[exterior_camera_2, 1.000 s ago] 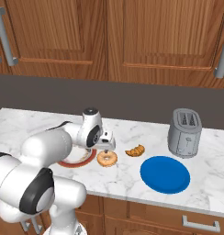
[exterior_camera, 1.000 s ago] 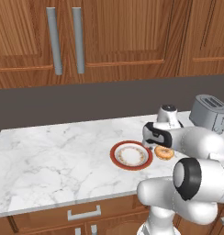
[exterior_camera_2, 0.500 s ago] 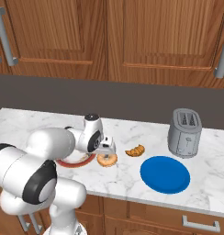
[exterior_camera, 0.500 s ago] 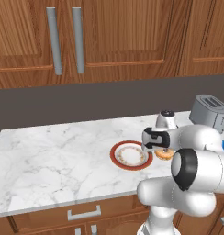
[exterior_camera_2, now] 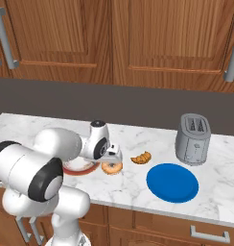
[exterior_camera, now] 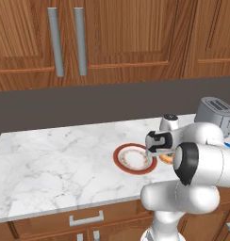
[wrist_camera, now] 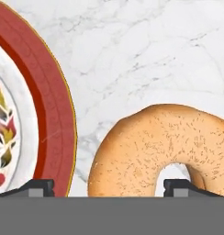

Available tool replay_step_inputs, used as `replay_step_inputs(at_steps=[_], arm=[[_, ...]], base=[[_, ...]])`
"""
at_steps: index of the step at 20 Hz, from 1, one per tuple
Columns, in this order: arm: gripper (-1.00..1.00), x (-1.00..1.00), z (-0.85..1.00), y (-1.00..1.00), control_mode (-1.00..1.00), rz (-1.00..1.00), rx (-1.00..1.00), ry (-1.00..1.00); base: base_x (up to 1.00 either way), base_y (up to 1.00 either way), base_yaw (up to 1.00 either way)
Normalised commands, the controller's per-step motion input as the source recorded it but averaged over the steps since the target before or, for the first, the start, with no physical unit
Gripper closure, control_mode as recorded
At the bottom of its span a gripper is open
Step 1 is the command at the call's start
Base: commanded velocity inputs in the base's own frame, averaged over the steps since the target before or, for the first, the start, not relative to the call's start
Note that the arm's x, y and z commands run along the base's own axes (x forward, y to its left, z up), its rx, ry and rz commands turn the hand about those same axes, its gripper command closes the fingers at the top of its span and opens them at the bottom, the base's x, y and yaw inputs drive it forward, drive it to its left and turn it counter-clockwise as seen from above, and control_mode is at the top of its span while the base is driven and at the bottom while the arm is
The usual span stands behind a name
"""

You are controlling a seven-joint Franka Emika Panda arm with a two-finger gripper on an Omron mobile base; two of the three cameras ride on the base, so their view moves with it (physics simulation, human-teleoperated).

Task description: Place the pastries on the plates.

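Golden doughnut (exterior_camera_2: 111, 167) and croissant piece (exterior_camera_2: 141, 157) lie on our marble bench (exterior_camera: 51, 160); red-rimmed plate (exterior_camera: 122, 160) and blue plate (exterior_camera_2: 172, 182) both empty. Our fingers (wrist_camera: 182, 186) stand apart, astride the doughnut's near side, not yet clamped; we judge both placements outstanding.

Claw (wrist_camera: 109, 186) low (jaws spread)

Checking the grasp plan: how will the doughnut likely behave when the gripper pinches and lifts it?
The doughnut lies flat on the marble, so rolling seems unlikely. Its crumbly-looking ring probably dents under a hard squeeze. Small beside the red-rimmed plate, it is likely light.
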Motion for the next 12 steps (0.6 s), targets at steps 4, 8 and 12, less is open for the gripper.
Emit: replay_step_inputs(at_steps=[4,8,12], arm=[[-1.00,0.00,-0.28,0.00,-1.00,0.00,0.00,0.05],[1.00,0.00,-0.12,0.00,-1.00,0.00,0.00,0.02],[1.00,0.00,0.16,0.00,-1.00,0.00,0.03,0.00]], base=[[0.00,0.00,0.00],[0.00,0.00,0.00],[0.00,0.00,0.00]])
